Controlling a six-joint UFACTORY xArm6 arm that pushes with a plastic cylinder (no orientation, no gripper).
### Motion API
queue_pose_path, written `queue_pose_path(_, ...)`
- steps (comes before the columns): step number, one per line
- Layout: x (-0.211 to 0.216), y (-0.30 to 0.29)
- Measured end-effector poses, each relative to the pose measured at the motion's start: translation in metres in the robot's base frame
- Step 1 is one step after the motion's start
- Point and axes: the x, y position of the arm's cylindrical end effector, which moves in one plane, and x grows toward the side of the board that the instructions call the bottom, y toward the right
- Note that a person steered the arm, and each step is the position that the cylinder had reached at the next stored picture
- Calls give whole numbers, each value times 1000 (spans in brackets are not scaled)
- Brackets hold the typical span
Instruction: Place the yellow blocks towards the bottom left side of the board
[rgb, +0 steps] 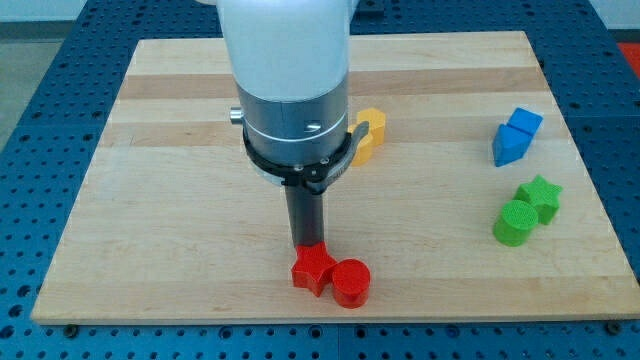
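A yellow block (370, 133) shows near the board's middle, partly hidden behind the arm's body, so its shape is unclear. A second yellow block, touching the first, is partly in view. My tip (306, 246) is at the end of the dark rod, just above the view's top edge of a red star block (312, 268), well below the yellow blocks. A red cylinder (350, 283) touches the star's right side.
A blue cube (524, 123) and a blue block (508, 148) sit together at the view's right. A green star (540, 195) and a green cylinder (515, 222) sit below them. The wooden board (150, 200) lies on a blue perforated table.
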Motion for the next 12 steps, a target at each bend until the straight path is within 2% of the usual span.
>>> queue_pose_path(3, -19, 8)
queue_pose_path(4, -32, 46)
queue_pose_path(5, -60, 98)
queue_pose_path(6, -102, 119)
queue_pose_path(8, -153, 98)
queue_pose_path(9, -157, 66)
queue_pose_path(10, -135, 61)
queue_pose_path(12, -118, 27)
